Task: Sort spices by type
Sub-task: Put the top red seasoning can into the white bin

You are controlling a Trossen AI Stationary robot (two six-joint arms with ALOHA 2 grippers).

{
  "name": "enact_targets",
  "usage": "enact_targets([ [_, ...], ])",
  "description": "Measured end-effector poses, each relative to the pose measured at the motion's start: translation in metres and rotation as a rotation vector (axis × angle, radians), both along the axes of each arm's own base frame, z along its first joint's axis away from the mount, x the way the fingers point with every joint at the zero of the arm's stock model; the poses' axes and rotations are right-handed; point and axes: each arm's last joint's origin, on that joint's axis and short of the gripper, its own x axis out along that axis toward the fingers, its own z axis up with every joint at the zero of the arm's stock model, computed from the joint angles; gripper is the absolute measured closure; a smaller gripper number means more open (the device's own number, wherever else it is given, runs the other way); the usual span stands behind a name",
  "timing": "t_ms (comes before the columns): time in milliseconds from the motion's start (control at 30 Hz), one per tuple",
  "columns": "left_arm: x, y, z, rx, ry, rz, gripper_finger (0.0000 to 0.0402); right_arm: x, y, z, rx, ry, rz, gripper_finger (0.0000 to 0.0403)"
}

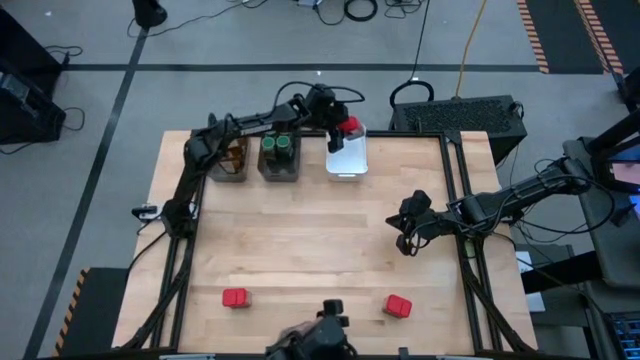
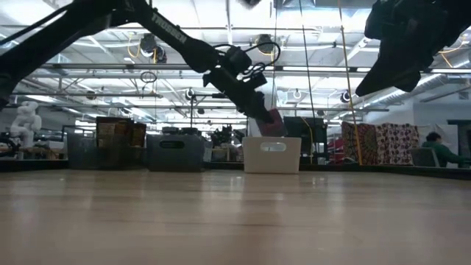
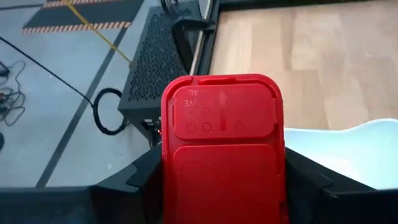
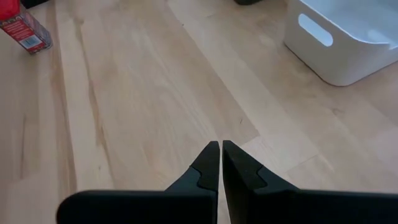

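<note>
Pale wooden tabletop on grey floor; left pincer pinching red tin above white bin; right pincer pressed together.

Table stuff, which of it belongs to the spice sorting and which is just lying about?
Part of the job:
red tin in the left pincer, over the white bin
two red tins near the front edge
green-lidded jars in the middle grey bin
brown packets in the other grey bin

Just about:
black crate behind the table
floor cables
</note>
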Motion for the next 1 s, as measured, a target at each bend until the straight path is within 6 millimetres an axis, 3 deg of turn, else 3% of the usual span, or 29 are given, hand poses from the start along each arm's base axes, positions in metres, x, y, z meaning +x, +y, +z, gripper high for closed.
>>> enact_targets([
  [200,-0.006,0.010,-0.020,-0.021,0.098,-0.006,0.0185,0.000,0.000,0.000,0.007,-0.003,-0.006,0.0403],
  [433,-0.013,0.016,-0.028,-0.009,0.155,-0.019,0.0185,0.000,0.000,0.000,0.007,-0.003,-0.006,0.0403],
  [900,-0.018,0.020,-0.029,-0.015,0.175,-0.002,0.0184,0.000,0.000,0.000,0.008,-0.005,-0.006,0.0403],
  [1000,-0.017,0.020,-0.029,0.008,0.190,0.026,0.0153,0.000,0.000,0.000,0.008,-0.005,-0.007,0.0403],
])
